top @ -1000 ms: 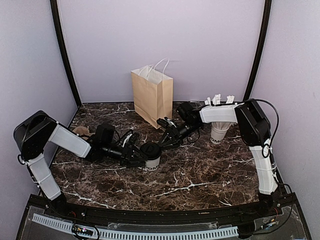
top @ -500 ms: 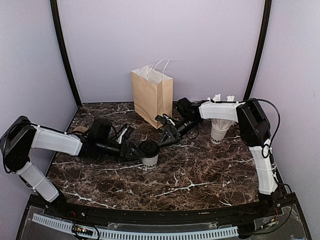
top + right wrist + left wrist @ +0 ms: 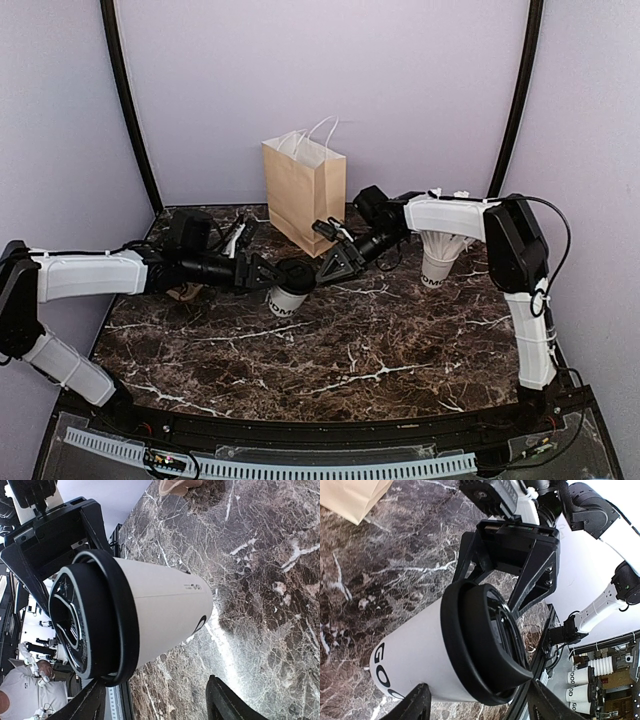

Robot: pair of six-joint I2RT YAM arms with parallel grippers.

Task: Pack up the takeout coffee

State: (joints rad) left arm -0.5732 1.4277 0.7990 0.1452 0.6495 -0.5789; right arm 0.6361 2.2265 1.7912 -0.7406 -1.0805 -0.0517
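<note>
The takeout coffee is a white cup with a black lid and dark lettering near its base. It is held tilted in the air above the middle of the marble table. My left gripper comes in from the left and is shut on the cup just under the lid. In the left wrist view the cup fills the span of my left gripper. My right gripper is open just right of the lid. In the right wrist view the cup lies ahead of my right gripper, with a wide gap on one side.
A brown paper bag with white handles stands open at the back, just behind both grippers. A second white cup holding wrapped straws stands at the right, under the right arm. Something crumpled and brown lies beneath the left arm.
The left arm has stretched out and carried the cup back and left, toward the bag. The right gripper has opened wider and followed along beside the lid.
</note>
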